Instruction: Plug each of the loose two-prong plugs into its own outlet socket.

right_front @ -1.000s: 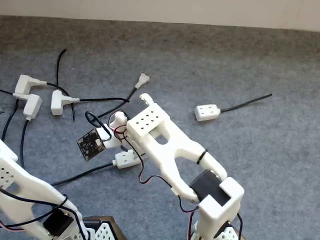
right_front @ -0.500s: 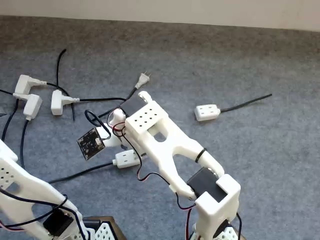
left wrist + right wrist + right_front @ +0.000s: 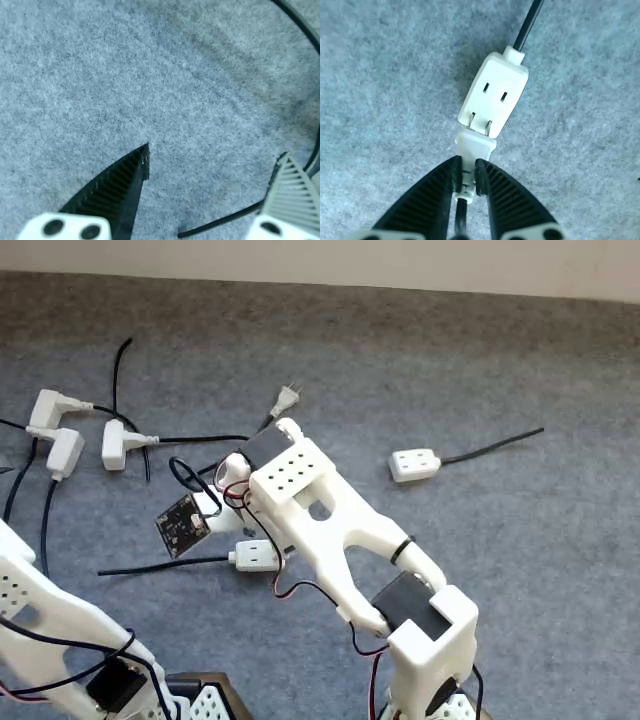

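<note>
In the right wrist view my right gripper [image 3: 467,169] is shut on a white two-prong plug [image 3: 475,144]. Its prongs touch the near end of a white outlet socket [image 3: 496,94] lying on the grey carpet. In the high view that socket [image 3: 256,557] lies just under the right arm's wrist [image 3: 292,478]. A second white socket [image 3: 413,464] sits to the right, on its own black cord. A loose black-corded plug [image 3: 288,396] lies beyond the arm. My left gripper [image 3: 215,151] hangs open above bare carpet, with a black cord [image 3: 220,223] near its fingertips.
Three white plug blocks [image 3: 50,405], [image 3: 65,452], [image 3: 118,445] with black cords lie at the far left. The left arm's base [image 3: 45,635] stands at the lower left. Open carpet [image 3: 520,560] stretches to the right.
The right arm has edged left and away. The socket under it turned, and its cord now runs straight left instead of toward the lower left.
</note>
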You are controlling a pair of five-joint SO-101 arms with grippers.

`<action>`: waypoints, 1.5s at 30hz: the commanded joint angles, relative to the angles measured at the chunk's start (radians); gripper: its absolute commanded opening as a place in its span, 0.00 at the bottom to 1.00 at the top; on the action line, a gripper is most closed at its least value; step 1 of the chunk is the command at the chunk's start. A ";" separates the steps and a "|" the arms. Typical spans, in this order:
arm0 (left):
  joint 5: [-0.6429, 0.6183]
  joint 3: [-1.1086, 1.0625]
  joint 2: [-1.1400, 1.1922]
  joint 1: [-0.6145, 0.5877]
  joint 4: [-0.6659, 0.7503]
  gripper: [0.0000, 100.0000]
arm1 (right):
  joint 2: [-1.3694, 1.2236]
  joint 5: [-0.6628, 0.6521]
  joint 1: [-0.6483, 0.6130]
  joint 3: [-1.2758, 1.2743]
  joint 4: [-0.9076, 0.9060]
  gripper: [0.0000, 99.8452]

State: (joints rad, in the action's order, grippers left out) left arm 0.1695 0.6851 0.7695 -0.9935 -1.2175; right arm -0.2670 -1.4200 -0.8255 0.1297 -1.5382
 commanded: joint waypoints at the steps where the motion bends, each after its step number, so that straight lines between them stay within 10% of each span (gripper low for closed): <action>1: 0.009 0.005 -0.015 -0.001 0.014 0.38 | 0.007 0.034 -0.001 0.038 -0.012 0.01; 15: 0.009 -0.074 -0.013 -0.004 0.087 0.38 | -0.268 0.150 -0.147 0.286 -0.154 0.01; 24: 0.009 -0.105 -0.021 -0.005 0.112 0.38 | -0.338 0.236 -0.025 0.374 -0.140 0.01; 45: 0.014 -0.104 -0.025 0.015 0.104 0.38 | -0.157 0.571 -0.067 0.598 -0.225 0.01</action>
State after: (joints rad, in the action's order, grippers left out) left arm 0.1695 0.5731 0.7695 -0.9935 -1.1178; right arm -0.5370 -0.8968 -0.8869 0.6529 -1.7162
